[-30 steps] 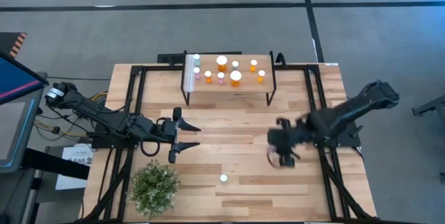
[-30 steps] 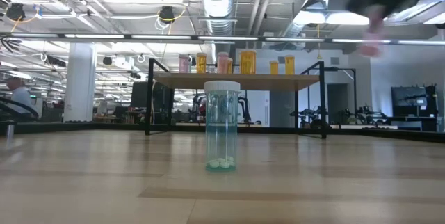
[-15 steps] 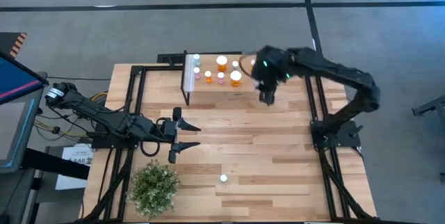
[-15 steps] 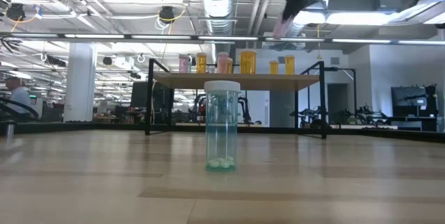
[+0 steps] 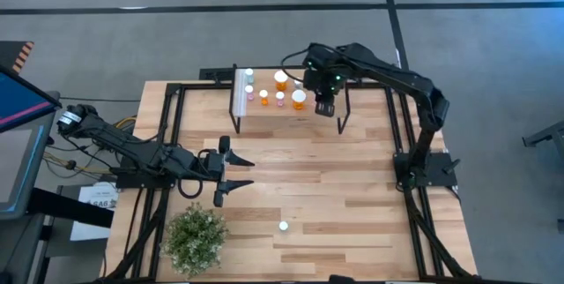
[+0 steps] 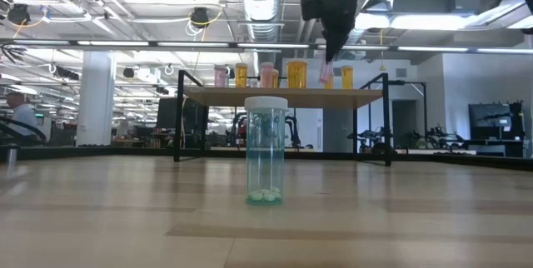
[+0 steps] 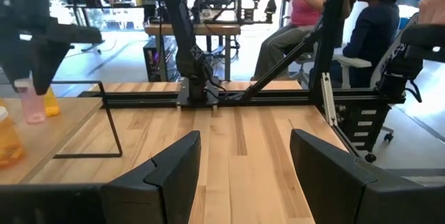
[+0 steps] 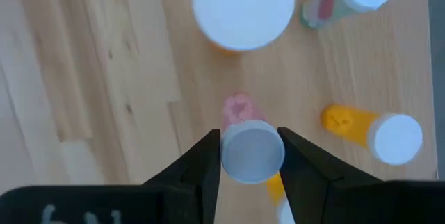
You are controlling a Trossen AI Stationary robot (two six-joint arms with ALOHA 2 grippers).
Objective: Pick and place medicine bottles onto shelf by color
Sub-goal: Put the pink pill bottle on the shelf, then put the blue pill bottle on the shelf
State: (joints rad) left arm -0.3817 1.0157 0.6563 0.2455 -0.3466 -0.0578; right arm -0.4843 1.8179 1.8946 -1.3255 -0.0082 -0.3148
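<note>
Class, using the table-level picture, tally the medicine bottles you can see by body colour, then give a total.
Pink bottles: 3, one held by the right gripper over the shelf
Orange bottles: 5
Blue-green bottle: 1, on the table
Total: 9

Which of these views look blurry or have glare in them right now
Right wrist view: the pink bottle between the right gripper fingers is soft, its white cap out of focus. Low view: bright ceiling lights glare behind the wooden shelf; the blue-green bottle is sharp. High view: evenly lit.
</note>
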